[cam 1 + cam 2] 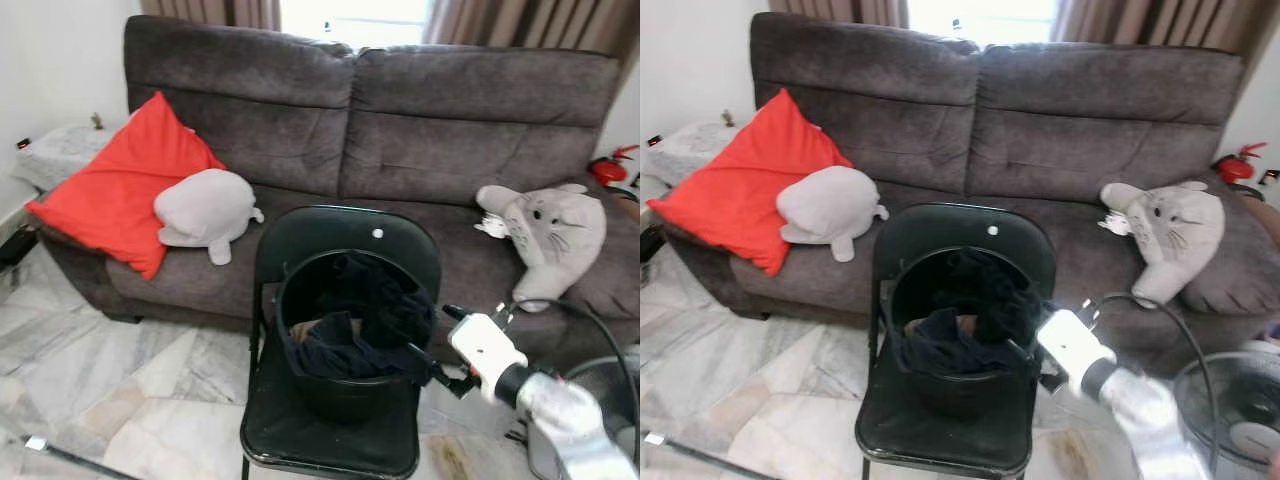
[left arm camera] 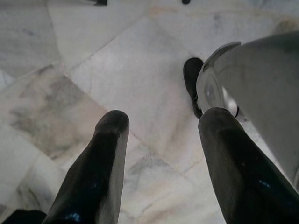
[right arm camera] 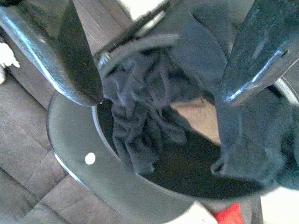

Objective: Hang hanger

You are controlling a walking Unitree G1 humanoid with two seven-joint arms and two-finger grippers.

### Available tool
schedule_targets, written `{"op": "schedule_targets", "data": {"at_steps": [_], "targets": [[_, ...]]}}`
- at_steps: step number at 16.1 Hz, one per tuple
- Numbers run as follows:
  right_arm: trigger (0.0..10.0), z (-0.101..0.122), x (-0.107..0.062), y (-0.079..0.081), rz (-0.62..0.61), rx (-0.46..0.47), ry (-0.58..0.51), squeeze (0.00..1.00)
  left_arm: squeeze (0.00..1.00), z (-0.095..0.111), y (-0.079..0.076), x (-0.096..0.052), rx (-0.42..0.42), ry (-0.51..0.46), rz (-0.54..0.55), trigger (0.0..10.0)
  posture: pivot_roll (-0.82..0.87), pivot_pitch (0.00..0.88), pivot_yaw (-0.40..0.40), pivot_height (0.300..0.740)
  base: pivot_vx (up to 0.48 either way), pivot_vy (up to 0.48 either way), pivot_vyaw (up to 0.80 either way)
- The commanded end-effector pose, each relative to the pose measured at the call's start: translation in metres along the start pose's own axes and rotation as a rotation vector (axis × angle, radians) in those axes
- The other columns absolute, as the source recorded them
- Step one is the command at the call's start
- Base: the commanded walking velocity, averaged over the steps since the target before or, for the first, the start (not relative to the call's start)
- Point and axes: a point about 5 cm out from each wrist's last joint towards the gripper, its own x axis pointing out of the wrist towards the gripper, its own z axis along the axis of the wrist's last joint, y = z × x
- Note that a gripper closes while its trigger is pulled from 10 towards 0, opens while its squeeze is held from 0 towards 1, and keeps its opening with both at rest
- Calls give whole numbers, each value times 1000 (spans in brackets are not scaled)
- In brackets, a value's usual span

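Note:
A black bucket (image 1: 290,290) stands on the seat of a black folding chair (image 1: 330,440). Dark clothes (image 1: 370,300) are heaped in it, with something tan (image 1: 312,327) showing beneath. In the right wrist view the clothes hang over the bucket's curved rim. My right gripper (image 1: 425,365) is at the bucket's right rim, open (image 3: 159,98), its fingers either side of the cloth and holding nothing. My left gripper (image 2: 163,119) hangs open over the marble floor (image 2: 117,60).
A grey sofa (image 1: 450,150) stands behind the chair, carrying a red cushion (image 1: 120,190), a grey plush (image 1: 205,210) and a Totoro plush (image 1: 550,230). A floor fan (image 1: 1240,410) stands at the right, and a red fire extinguisher (image 1: 610,165) sits beyond the sofa.

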Motion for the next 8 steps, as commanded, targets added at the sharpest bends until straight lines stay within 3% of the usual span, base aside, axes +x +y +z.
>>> {"op": "schedule_targets", "data": {"at_steps": [1, 2, 3, 4, 5, 6, 7, 8], "targets": [[10000, -3, 4, -1, 47, -35, 61, 0, 0, -2, 0, 0, -5, 11, -3, 10000, 24, 0, 10, 740, 0, 0, 0], [10000, -6, 9, 2, 98, -53, 99, 0, 0, -1, 0, 0, -5, 8, -6, 10000, 24, 0, 16, 740, 0, 0, 0], [10000, -7, 13, 2, 113, -76, 115, 149, 0, 0, 0, 0, -2, 7, -10, 10000, 25, 0, 17, 740, 0, 0, 0], [10000, -7, 16, 1, 118, -89, 121, 149, 0, 1, 0, 0, 3, 6, -12, 10000, 27, 0, 21, 740, 0, 0, 0], [10000, -1, 27, -1, 125, -81, 123, 1000, 0, 1, 0, 0, 0, 3, -12, 10000, 32, 0, 25, 740, 0, 0, 0], [10000, 3, 42, -1, 150, -127, 148, 204, 0, 2, 1, 1, -2, 0, -13, 10000, 30, 0, 32, 740, 0, 0, 0], [10000, 4, 50, -3, 132, -145, 169, 0, 0, 3, 1, 1, -1, -1, -13, 10000, 33, 0, 32, 740, 0, 0, 0], [10000, 6, 55, -4, 125, -141, 176, 0, 0, 3, 1, 1, -1, -1, -13, 10000, 37, 0, 32, 740, 0, 0, 0]]}}
